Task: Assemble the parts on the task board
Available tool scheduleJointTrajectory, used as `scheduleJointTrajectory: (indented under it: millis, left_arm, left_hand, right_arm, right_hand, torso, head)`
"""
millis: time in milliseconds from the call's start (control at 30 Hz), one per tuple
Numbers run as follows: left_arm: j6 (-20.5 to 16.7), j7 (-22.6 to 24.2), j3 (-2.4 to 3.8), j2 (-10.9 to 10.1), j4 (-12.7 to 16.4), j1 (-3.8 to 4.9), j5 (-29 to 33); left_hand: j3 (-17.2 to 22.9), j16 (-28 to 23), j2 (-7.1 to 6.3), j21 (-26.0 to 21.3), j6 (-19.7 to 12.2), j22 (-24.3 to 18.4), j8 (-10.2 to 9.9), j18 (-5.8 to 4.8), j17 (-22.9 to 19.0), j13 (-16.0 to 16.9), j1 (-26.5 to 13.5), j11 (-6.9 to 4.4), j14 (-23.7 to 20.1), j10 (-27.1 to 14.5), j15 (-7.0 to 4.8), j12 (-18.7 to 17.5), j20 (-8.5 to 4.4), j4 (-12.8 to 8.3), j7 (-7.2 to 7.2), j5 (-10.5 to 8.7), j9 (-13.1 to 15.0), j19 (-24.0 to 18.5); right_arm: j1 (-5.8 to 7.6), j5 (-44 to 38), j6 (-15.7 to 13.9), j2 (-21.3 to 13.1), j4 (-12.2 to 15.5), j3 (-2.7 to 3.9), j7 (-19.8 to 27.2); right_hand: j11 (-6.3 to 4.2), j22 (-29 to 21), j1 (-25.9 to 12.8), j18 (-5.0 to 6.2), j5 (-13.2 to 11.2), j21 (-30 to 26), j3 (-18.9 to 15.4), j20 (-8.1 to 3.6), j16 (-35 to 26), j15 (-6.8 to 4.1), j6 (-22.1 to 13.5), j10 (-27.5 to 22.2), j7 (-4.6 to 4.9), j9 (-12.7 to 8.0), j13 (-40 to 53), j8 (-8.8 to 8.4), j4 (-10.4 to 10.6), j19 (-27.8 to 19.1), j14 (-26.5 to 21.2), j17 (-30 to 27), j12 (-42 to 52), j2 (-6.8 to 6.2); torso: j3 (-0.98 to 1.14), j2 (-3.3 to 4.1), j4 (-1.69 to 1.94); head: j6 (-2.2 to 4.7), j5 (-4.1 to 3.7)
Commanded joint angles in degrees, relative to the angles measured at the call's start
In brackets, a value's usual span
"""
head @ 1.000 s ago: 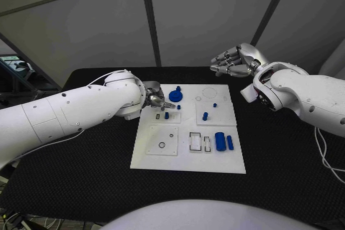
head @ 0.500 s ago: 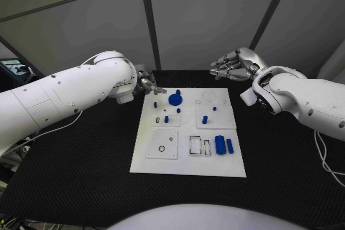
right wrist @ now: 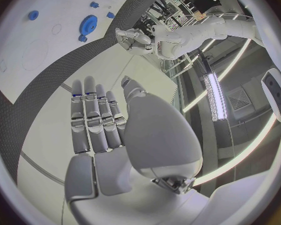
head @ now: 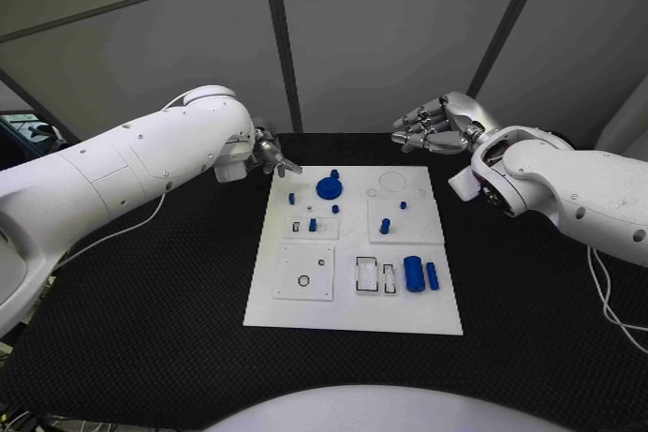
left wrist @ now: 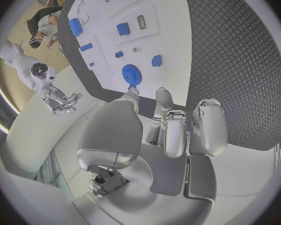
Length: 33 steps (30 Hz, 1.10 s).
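Hands were both raised off the task board (head: 354, 310): our left hand (head: 269, 155) and right hand (head: 434, 125) held nothing, fingers loosely apart. Below and between them lay the blue parts (head: 421, 271). Probably between placements, we next needed to pick one.

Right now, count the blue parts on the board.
At least 8: a gear at the far end, five small pegs mid-board, two bars at the right. Smaller ones may be hidden.

White task board (head: 354, 301) flat mid-table, small blue parts (head: 413, 271) scattered across its recesses.
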Motion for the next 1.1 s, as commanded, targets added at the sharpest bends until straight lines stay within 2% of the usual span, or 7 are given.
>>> scheduleJointTrajectory:
  millis: [33, 267, 400, 633, 933, 1100]
  left_arm:
    - [4.25, 0.06, -0.39, 0.78, -1.66, 0.15, -0.38]
    - [5.34, -0.08, -0.98, 2.31, -4.05, 0.07, -0.41]
    - [5.47, -0.01, -1.09, 2.71, -4.37, -0.05, -0.41]
    - [6.36, 0.19, -1.28, 3.30, -4.79, -0.24, -0.40]
    - [8.08, 0.25, -2.29, 3.76, -5.17, -0.48, -0.30]
    - [8.13, 0.41, -2.54, 3.81, -5.34, -0.69, -0.16]
  left_hand:
    - [-1.14, 0.04, 0.38, -0.21, 0.53, -0.34, 0.25, -0.09, 12.18, -0.54, -0.81, -0.34, 5.03, -0.41, 0.25, -0.05, 0.26, 0.02, 0.07, -0.10, -0.25, -0.04]
    - [-2.29, 0.24, 0.65, -0.03, 0.87, -0.05, 0.35, -0.15, 12.42, -0.35, -1.36, -0.41, 5.11, -0.30, 0.19, 0.23, 0.23, 0.06, -0.03, -0.55, -0.44, 0.04]
    - [-2.65, 0.46, 0.91, 0.21, 1.20, 0.26, 0.50, -0.21, 12.69, -0.14, -1.40, -0.50, 5.21, -0.08, 0.13, 0.48, 0.21, 0.01, -0.14, -0.57, -0.46, 0.15]
    - [-2.91, 0.57, 1.29, 0.22, 1.45, 0.31, 0.60, -0.22, 12.82, -0.40, -0.99, -0.60, 5.26, -0.11, 0.04, 0.38, 0.18, -0.16, -0.25, -0.49, -0.50, 0.18]
    - [-3.04, 0.67, 1.61, 0.33, 1.69, 0.48, 0.64, -0.25, 12.95, -0.38, -0.57, -0.66, 5.31, -0.06, 0.00, 0.44, 0.16, -0.25, -0.33, -0.45, -0.52, 0.23]
    - [-3.09, 0.68, 2.10, 0.23, 1.80, 0.41, 0.61, -0.22, 12.96, -0.60, 0.12, -0.70, 5.31, -0.17, -0.03, 0.30, 0.12, -0.38, -0.36, -0.35, -0.58, 0.19]
  right_arm:
    - [0.11, -0.02, 0.41, 0.23, 0.00, 0.04, 0.12]
    - [0.11, -0.02, 0.48, 0.44, 0.01, 0.04, 0.14]
    - [0.11, -0.02, 0.50, 0.53, 0.00, 0.04, 0.17]
    - [0.11, -0.02, 0.60, 0.73, -0.11, 0.04, 0.22]
    - [0.11, -0.02, 0.79, 0.97, -0.31, 0.04, 0.18]
    - [0.11, -0.02, 0.94, 1.02, -0.38, 0.04, 0.12]
  right_hand:
    - [-0.01, -0.10, -0.73, 0.63, 0.15, -0.21, -0.33, 0.30, -0.28, 0.15, -0.39, -0.39, -0.18, -0.06, -0.09, -0.12, 0.05, 0.11, -0.06, -0.07, 0.06, 0.00]
    - [-0.01, -0.13, -0.72, 0.63, 0.17, -0.26, -0.34, 0.31, -0.28, 0.16, -0.38, -0.39, -0.18, -0.05, -0.10, -0.11, 0.03, 0.12, -0.09, -0.09, 0.08, 0.02]
    - [-0.01, -0.16, -0.72, 0.63, 0.18, -0.30, -0.35, 0.32, -0.28, 0.16, -0.37, -0.39, -0.18, -0.04, -0.10, -0.09, 0.00, 0.12, -0.13, -0.12, 0.09, 0.03]
    - [-0.01, -0.19, -0.71, 0.63, 0.20, -0.34, -0.35, 0.32, -0.28, 0.16, -0.36, -0.38, -0.19, -0.04, -0.11, -0.08, -0.02, 0.12, -0.15, -0.13, 0.11, 0.06]
    - [-0.01, -0.19, -0.71, 0.63, 0.20, -0.34, -0.35, 0.32, -0.28, 0.16, -0.36, -0.38, -0.19, -0.04, -0.11, -0.08, -0.02, 0.12, -0.15, -0.13, 0.11, 0.06]
    - [-0.01, -0.23, -0.73, 0.64, 0.22, -0.40, -0.37, 0.34, -0.28, 0.17, -0.35, -0.38, -0.19, -0.03, -0.11, -0.07, -0.04, 0.13, -0.18, -0.16, 0.13, 0.09]
  torso:
    - [0.05, -0.02, 0.03]
    - [-0.04, 0.03, -0.04]
    - [0.01, 0.00, 0.00]
    - [-0.05, -0.12, 0.08]
    - [0.00, -0.10, 0.04]
    - [-0.03, -0.10, 0.06]
  head:
    - [-0.07, 0.18]
    - [-0.24, 0.21]
    - [-0.32, 0.32]
    - [-0.64, 0.37]
    - [-0.68, 0.32]
    - [-0.70, 0.32]
